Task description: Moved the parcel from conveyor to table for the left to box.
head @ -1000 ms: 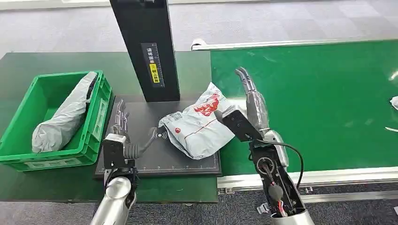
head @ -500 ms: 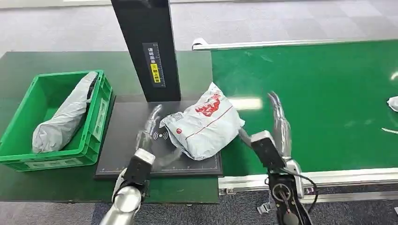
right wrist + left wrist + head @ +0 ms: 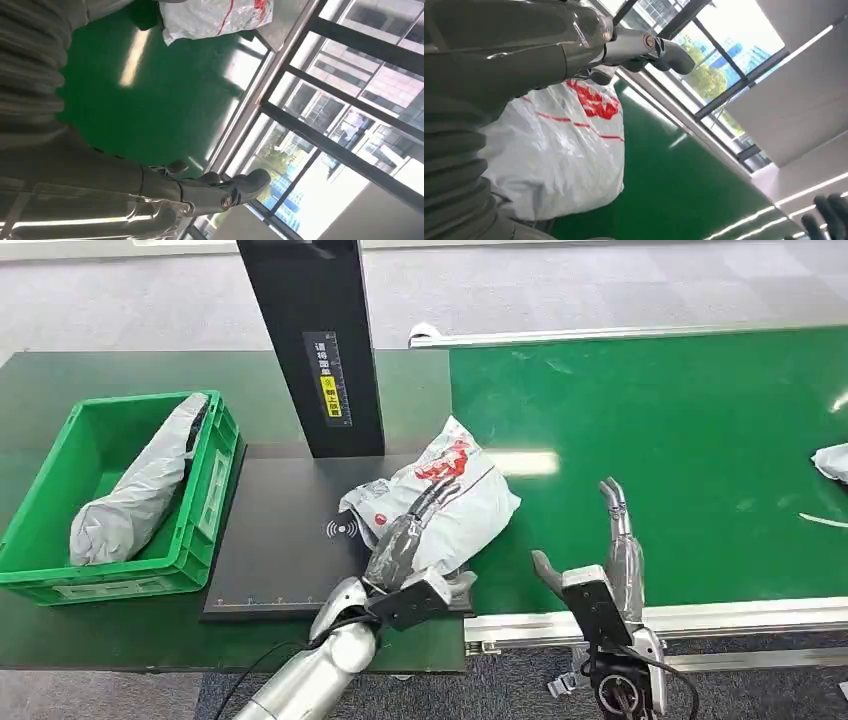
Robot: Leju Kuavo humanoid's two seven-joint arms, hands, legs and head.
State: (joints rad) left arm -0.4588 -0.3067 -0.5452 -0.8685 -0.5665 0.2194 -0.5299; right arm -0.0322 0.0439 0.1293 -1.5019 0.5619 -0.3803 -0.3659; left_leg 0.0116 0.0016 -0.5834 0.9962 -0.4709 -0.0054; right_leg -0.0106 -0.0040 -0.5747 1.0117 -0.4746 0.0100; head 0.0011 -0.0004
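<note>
White plastic parcel: in the head view the crumpled white mailer bag with red print (image 3: 440, 505) lies on the black scanner mat (image 3: 280, 540) of the dark table (image 3: 80, 370), its far corner reaching over the edge of the green conveyor belt (image 3: 680, 440).
Long axis: it runs slantwise, from the near mat side up toward the belt.
Left hand (image 3: 410, 535): the nearer one; its fingers lie stretched along that axis on top of the bag. Whether they have any hold of it I cannot tell.
Right hand (image 3: 610, 560): stands apart over the belt's near edge, fingers straight and spread, holding nothing.
Goal side: the green plastic crate (image 3: 205, 490) sits just left of the mat with a grey wrapped parcel (image 3: 135, 495) inside; the bag must travel leftward, past the black upright post (image 3: 315, 340).
Left wrist view: the bag (image 3: 559, 150) lies directly under the hand (image 3: 574, 45), whose fingers reach out over its red print, green belt beyond.
Right wrist view: the open hand (image 3: 200, 192) hangs over bare green belt, the bag (image 3: 215, 17) well away.
Room: grey carpet floor and large windows.
</note>
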